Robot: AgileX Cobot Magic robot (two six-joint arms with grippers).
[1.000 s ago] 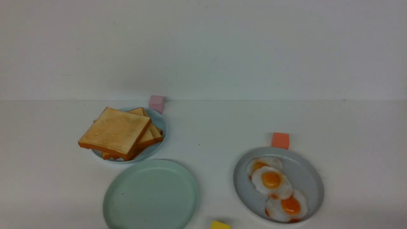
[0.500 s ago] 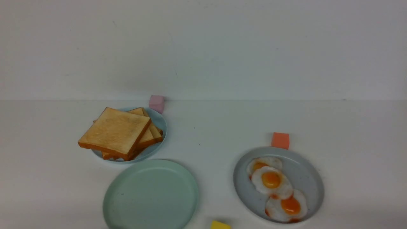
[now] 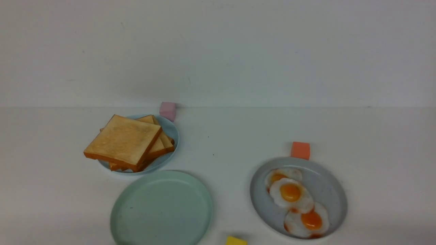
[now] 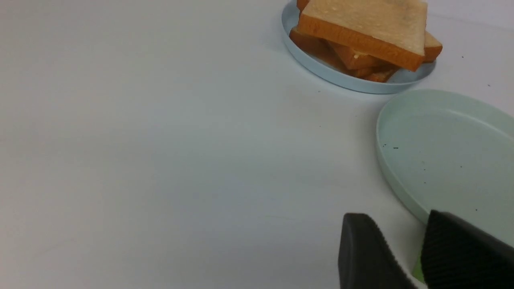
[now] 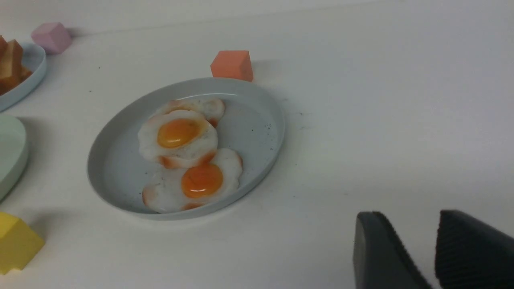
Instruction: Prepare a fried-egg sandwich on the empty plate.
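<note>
The empty mint-green plate (image 3: 161, 208) lies at the front, left of centre; it also shows in the left wrist view (image 4: 449, 156). A stack of toast slices (image 3: 124, 141) sits on a light-blue plate (image 3: 170, 131) behind it. Three fried eggs (image 3: 292, 194) lie on a grey-blue plate (image 3: 328, 190) at the right. No assembled sandwich is in view. My left gripper (image 4: 395, 218) is open and empty, raised above the table near the mint plate's near rim. My right gripper (image 5: 407, 216) is open and empty, to the right of the egg plate (image 5: 257, 120). Neither gripper shows in the front view.
A pink block (image 3: 168, 110) stands behind the toast plate. An orange block (image 3: 300, 150) touches the egg plate's far rim. A yellow block (image 3: 235, 241) sits at the front edge between the plates. A bit of bright green (image 4: 417, 269) shows between my left fingers.
</note>
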